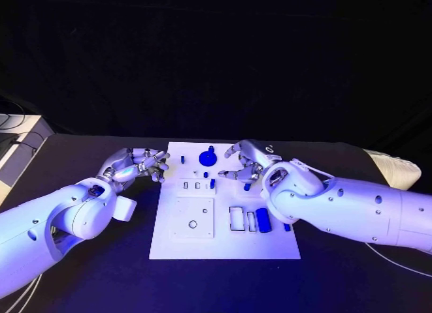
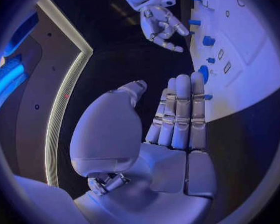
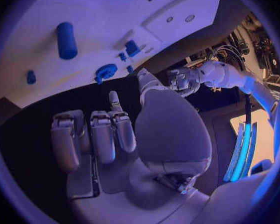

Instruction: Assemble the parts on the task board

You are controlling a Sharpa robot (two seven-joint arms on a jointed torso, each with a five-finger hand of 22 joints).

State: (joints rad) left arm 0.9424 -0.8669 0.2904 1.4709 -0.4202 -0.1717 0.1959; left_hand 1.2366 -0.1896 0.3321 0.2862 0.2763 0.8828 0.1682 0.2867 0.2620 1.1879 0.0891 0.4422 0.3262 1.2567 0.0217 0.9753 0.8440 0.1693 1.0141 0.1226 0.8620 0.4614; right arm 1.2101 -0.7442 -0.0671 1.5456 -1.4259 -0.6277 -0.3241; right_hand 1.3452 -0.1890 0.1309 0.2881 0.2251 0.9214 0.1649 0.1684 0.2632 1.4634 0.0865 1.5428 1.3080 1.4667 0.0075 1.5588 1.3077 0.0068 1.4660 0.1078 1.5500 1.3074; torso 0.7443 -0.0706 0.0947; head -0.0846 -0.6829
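Spotted the white task board [image 1: 179,244] dead centre on the black tabletop [image 1: 348,274], with the blue parts scattered over it rather than seated anywhere obvious. Found a round blue part [image 1: 207,156] up at 12 o'clock of the board, a small blue peg [image 1: 247,186] around 1 o'clock, and a chunky blue cylinder [image 1: 263,220] lying flat at 4 o'clock, right beside a pair of rectangular slots [image 1: 235,218]. Guessing that was staging: cylinder parked next to the slots it might belong in, though couldn't confirm the fit.

Caught the left robot hand [image 1: 141,164] at 10 o'clock, just off the board's edge and over bare tabletop, fingers partly bent and nothing in the palm. Read that as still on the move, not parked out of the way.

Noticed the right robot hand [image 1: 246,163] moving over the board near 1 o'clock, between the round blue part and the small blue peg, fingers loosely bent and apart, gripping nothing. Looked like a quick pass, close to both pieces. Couldn't tell which one was the target, if either, but no fingertip touched the board.

Would call the assembly barely begun. Would worry about the small blue peg slipping from big fingers.
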